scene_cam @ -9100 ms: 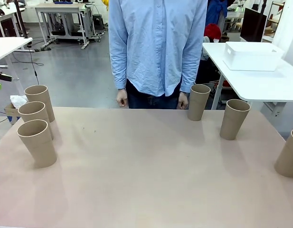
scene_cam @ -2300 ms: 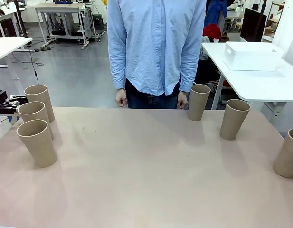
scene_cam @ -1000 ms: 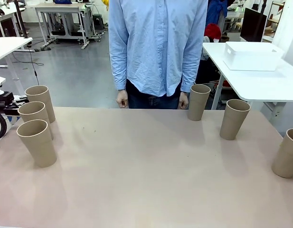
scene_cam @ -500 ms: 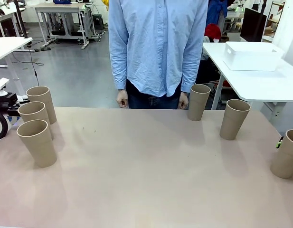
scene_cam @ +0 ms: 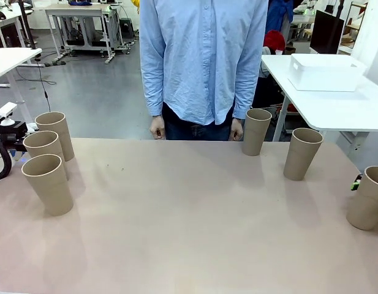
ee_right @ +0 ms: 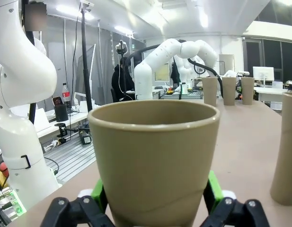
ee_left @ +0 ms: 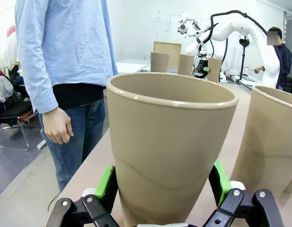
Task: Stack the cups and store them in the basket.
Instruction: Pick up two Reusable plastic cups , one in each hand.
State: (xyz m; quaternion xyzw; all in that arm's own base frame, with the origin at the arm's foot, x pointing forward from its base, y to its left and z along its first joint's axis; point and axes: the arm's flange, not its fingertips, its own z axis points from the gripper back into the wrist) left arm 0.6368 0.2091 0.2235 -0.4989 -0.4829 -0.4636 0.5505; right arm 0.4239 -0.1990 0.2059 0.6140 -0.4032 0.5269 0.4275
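Six tan paper cups stand upright on the table. At the left are a back cup (scene_cam: 54, 135), a middle cup (scene_cam: 44, 153) and a near cup (scene_cam: 48, 184). At the right are two far cups (scene_cam: 257, 131) (scene_cam: 302, 153) and a near cup (scene_cam: 366, 208). My left gripper (scene_cam: 26, 130) (ee_left: 164, 184) is open, its green pads on either side of the back left cup (ee_left: 172, 132). My right gripper (scene_cam: 368, 196) (ee_right: 155, 191) is open around the near right cup (ee_right: 153, 156). The white basket (scene_cam: 326, 72) sits on a separate table at the back right.
A person in a light blue shirt (scene_cam: 204, 61) stands at the far edge, both hands (scene_cam: 157, 127) hanging by the table rim. The wide middle of the pinkish table (scene_cam: 189, 208) lies between the two cup groups.
Both grippers have come in around their cups. The near right cup has slid a little left, with green pads now showing beside it. The back left cup has shifted slightly right.
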